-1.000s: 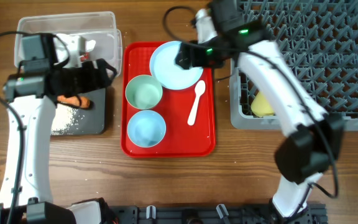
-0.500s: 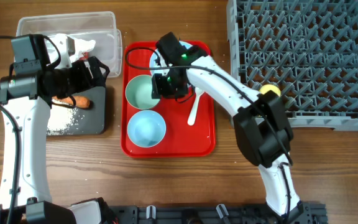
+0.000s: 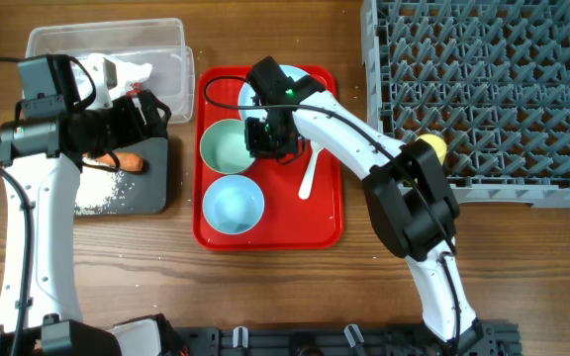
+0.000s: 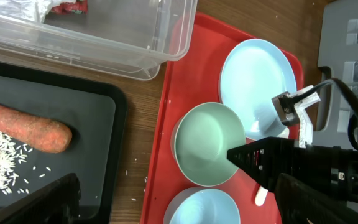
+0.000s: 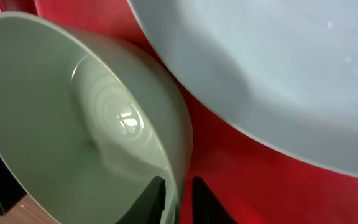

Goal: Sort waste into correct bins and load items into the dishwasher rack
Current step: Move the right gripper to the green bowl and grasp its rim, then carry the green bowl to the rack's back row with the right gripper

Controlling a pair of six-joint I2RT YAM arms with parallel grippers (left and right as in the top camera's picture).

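Note:
My right gripper (image 3: 263, 138) is shut on the right rim of the pale green-blue bowl (image 3: 228, 146) (image 5: 73, 124), one finger inside the bowl and one outside (image 5: 179, 190). This bowl sits on the red tray (image 3: 315, 213) beside the light blue plate (image 3: 247, 97) (image 5: 278, 74). A second blue bowl (image 3: 233, 205) and the white spoon (image 3: 310, 170) also lie on the tray. The yellow cup (image 3: 430, 146) rests in the grey rack (image 3: 503, 89). My left gripper (image 3: 142, 114) (image 4: 179, 205) hangs open and empty over the black tray's right edge.
The clear tub (image 3: 107, 44) at the back left holds a crumpled napkin (image 3: 132, 74). An orange carrot piece (image 3: 117, 160) (image 4: 23, 127) and scattered rice (image 3: 97, 188) lie on the black tray (image 3: 117, 203). The rack fills the back right of the table.
My right arm swung from the plate's far edge down to the upper bowl, and its jaws closed onto the rim. The left arm shifted only slightly and stays open.

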